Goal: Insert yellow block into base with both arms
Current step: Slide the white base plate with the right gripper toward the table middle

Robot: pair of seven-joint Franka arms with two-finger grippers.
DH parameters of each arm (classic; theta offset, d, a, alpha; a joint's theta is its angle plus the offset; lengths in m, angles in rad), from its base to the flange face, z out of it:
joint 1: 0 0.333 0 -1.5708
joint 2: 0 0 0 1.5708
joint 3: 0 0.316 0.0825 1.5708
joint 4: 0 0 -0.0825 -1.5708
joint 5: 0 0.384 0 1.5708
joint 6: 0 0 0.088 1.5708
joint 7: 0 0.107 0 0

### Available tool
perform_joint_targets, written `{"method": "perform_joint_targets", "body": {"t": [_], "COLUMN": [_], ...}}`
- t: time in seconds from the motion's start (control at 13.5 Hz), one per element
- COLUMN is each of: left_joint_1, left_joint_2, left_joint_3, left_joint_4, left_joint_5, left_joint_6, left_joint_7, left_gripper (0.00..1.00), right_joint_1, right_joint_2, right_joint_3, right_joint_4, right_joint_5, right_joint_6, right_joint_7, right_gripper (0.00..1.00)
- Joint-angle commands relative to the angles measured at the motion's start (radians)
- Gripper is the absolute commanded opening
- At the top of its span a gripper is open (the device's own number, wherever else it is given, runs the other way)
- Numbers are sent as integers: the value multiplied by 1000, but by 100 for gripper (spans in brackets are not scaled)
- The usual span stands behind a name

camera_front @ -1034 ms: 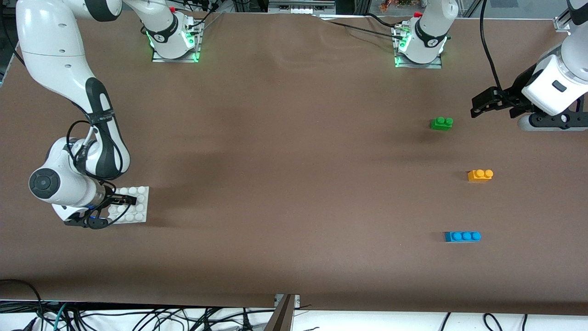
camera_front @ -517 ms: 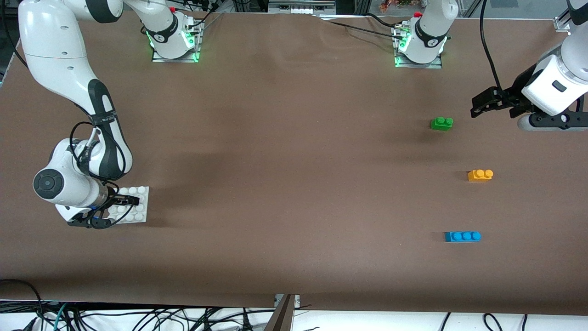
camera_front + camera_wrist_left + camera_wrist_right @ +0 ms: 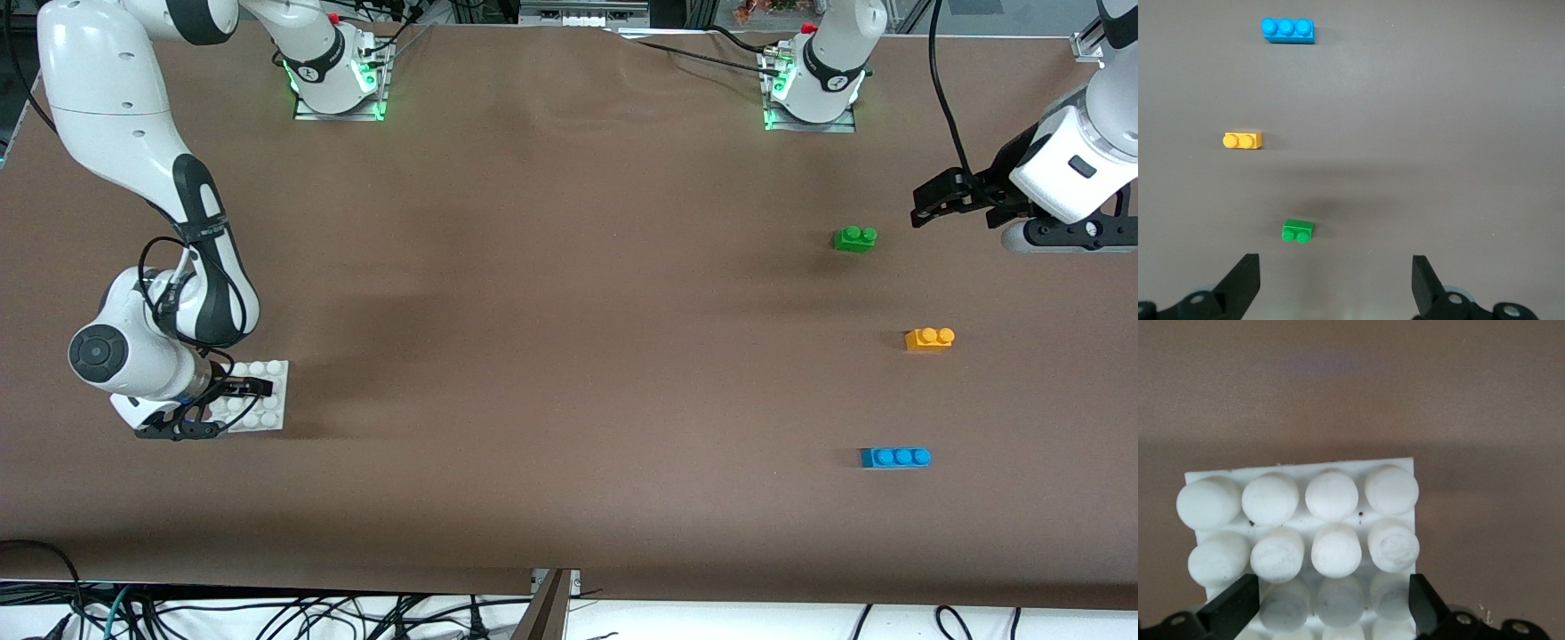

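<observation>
The yellow block (image 3: pixel 929 339) lies on the table toward the left arm's end, between a green brick and a blue brick; it also shows in the left wrist view (image 3: pixel 1243 140). The white base (image 3: pixel 267 400) lies toward the right arm's end. My right gripper (image 3: pixel 242 408) is open, low over the base, which shows in the lower middle of the right wrist view (image 3: pixel 1298 520) and reaches in between the fingers (image 3: pixel 1238 607). My left gripper (image 3: pixel 926 203) is open and empty in the air beside the green brick, well apart from the yellow block; its fingers (image 3: pixel 1245 277) frame bare table.
The green two-stud brick (image 3: pixel 855 238) lies farther from the front camera than the yellow block and shows in the left wrist view (image 3: pixel 1298 231). The blue three-stud brick (image 3: pixel 895 457) lies nearer and also shows there (image 3: pixel 1288 29). Brown table (image 3: pixel 569 356) spans between the arms.
The right arm's wrist has shifted slightly over the base; its gripper stays at the base. The left arm and all bricks have not moved.
</observation>
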Motion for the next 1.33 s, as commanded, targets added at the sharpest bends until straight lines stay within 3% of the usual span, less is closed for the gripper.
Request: {"method": "perform_joint_targets", "body": {"t": [0.0, 0.52, 1.26], "left_joint_1": [3, 3, 12], "left_joint_2": [2, 2, 7], "left_joint_3": [-2, -2, -1], "left_joint_4": [11, 11, 11], "left_joint_5": [18, 18, 18], "left_joint_6": [-15, -15, -18], "left_joint_7": [4, 4, 4], "left_gripper": [100, 100, 100], "right_joint_1": [-3, 16, 264], "right_joint_2": [27, 30, 53], "right_joint_3": [49, 137, 137], "right_joint_4": [-4, -1, 9], "right_joint_5": [34, 68, 67], "right_joint_6": [42, 52, 98], "right_joint_7": [-13, -7, 315], "right_gripper": [100, 100, 100]}}
